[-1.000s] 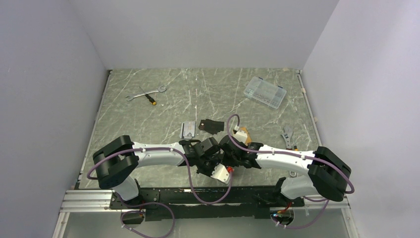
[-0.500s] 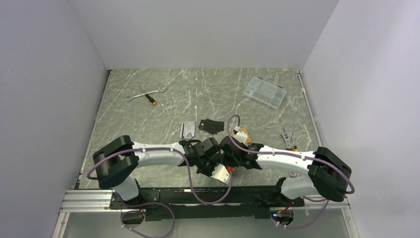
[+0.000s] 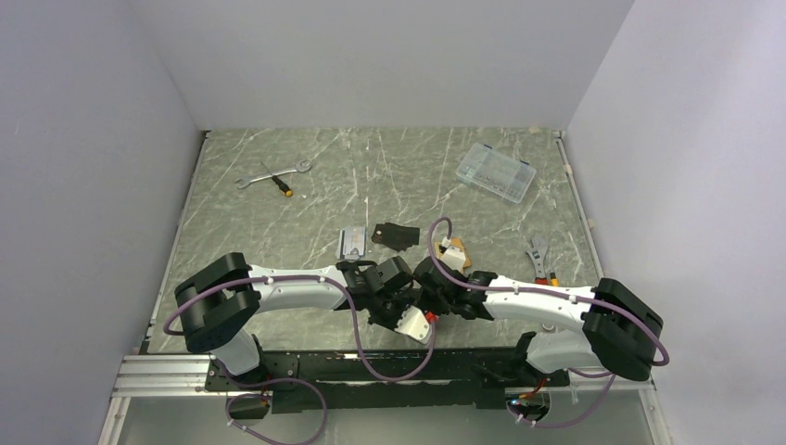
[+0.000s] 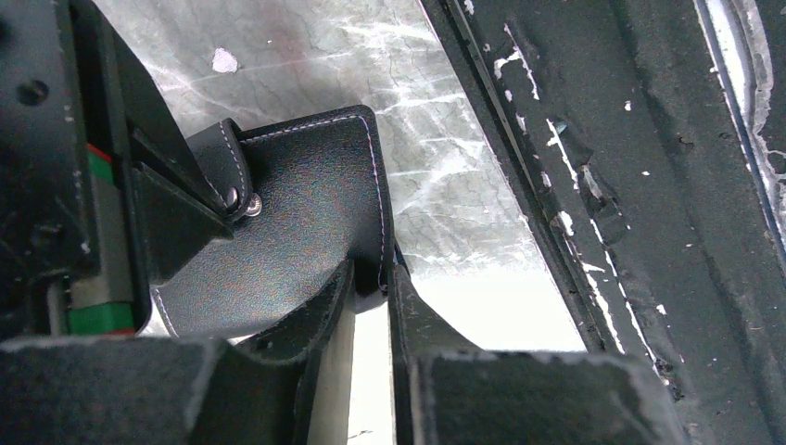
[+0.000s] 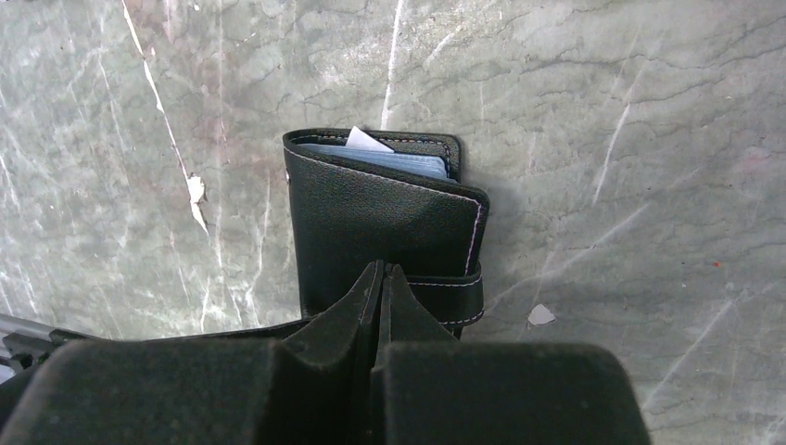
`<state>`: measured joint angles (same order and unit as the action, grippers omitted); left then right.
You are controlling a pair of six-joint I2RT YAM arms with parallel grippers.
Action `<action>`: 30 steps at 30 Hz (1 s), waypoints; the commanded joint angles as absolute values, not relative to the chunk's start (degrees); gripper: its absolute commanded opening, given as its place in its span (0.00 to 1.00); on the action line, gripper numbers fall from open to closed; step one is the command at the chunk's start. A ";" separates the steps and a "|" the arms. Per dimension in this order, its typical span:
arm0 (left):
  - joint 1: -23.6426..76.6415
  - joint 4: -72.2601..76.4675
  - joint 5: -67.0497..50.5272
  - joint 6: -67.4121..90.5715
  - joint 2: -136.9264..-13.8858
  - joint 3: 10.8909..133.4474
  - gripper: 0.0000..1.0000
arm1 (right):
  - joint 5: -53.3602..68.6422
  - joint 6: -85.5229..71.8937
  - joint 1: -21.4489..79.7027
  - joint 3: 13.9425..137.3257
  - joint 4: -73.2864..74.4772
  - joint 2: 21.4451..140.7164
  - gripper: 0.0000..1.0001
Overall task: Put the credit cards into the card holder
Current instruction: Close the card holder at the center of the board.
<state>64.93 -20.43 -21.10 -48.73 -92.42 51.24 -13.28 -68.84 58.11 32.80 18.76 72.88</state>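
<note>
readable text: none | labels, brands: none | numbers, signs: none legible

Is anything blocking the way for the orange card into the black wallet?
Yes. The black folding leather wallet is folded nearly shut, its cover lying over the pale blue-grey pockets, with the shut right hand at its strap edge. The orange-tan plastic card lies apart from it.
</note>
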 commanded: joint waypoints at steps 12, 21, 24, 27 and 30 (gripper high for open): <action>65.04 -23.88 -20.91 -47.82 -95.36 52.26 0.15 | -9.04 -68.32 60.73 28.87 25.66 74.58 0.00; 65.04 -24.18 -21.26 -47.75 -95.45 52.49 0.14 | -16.41 -72.70 60.69 30.94 27.40 69.78 0.00; 65.04 -24.17 -21.36 -47.74 -95.30 52.45 0.14 | -18.38 -73.56 60.95 31.44 27.06 69.44 0.00; 65.04 -24.15 -21.28 -47.79 -95.06 52.26 0.14 | -19.24 -73.93 61.33 31.95 25.53 70.35 0.00; 64.98 -24.08 -21.10 -47.81 -94.88 51.97 0.13 | -20.37 -74.19 61.92 32.84 24.69 72.22 0.00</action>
